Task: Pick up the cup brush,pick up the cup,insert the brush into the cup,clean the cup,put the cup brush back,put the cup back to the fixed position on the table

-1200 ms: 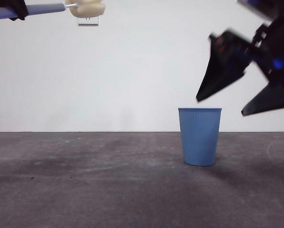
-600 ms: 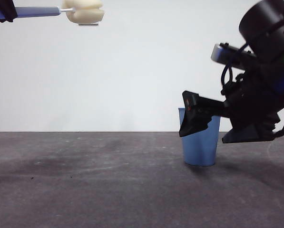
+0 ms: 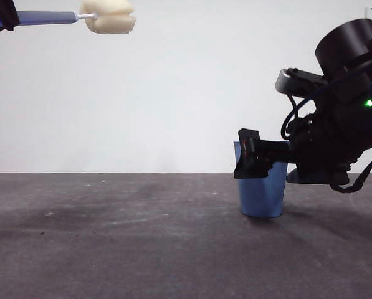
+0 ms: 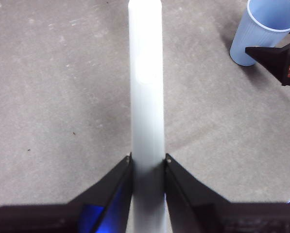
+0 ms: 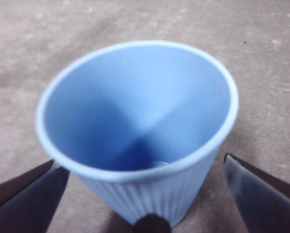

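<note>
The right pincer [image 5: 145, 194] is spread wide around the cup [image 5: 140, 131], which stands between its jaws on the counter [image 3: 111, 237]. It should close squarely on the ribbed wall. The left pincer [image 4: 147, 165], well apart, is clamped on the cup brush [image 4: 146, 87].

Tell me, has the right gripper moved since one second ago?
Yes. The right gripper has come down and leftward; its open jaws now straddle the cup, which stands on the table.
</note>
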`<action>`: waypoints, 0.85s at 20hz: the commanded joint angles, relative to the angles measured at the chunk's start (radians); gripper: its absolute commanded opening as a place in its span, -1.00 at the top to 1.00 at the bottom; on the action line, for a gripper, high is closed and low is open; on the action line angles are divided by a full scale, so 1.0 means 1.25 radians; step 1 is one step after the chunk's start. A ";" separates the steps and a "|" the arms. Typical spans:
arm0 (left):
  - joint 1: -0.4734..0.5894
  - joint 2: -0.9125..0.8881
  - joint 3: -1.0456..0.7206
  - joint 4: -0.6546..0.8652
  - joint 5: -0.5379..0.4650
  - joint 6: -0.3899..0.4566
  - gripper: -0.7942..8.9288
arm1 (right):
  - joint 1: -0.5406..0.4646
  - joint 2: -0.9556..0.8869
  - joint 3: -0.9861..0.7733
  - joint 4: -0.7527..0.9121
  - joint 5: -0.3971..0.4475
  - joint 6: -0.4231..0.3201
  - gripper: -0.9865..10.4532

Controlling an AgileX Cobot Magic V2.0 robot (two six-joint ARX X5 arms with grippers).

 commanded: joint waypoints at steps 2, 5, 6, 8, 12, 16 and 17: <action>0.000 -0.002 -0.007 0.006 0.000 0.009 0.85 | -0.003 0.028 0.020 0.026 -0.001 -0.013 -0.05; 0.000 -0.002 -0.007 0.005 0.000 0.009 0.85 | -0.002 0.035 0.029 0.027 -0.001 -0.013 0.21; 0.000 -0.002 -0.007 0.006 0.000 0.009 0.85 | -0.002 0.035 0.029 0.028 -0.001 -0.013 0.33; 0.000 -0.002 -0.007 0.006 0.000 0.009 0.85 | -0.002 0.035 0.029 0.027 -0.002 -0.013 0.57; 0.000 -0.001 -0.007 0.002 0.000 0.023 0.85 | -0.001 0.026 0.029 0.023 -0.053 -0.013 0.86; 0.000 0.010 -0.007 -0.008 0.002 0.113 0.85 | 0.023 -0.102 0.033 -0.147 -0.044 -0.048 0.86; 0.000 0.017 -0.007 -0.009 0.005 0.137 0.85 | 0.035 -0.151 0.042 -0.227 -0.011 -0.060 0.86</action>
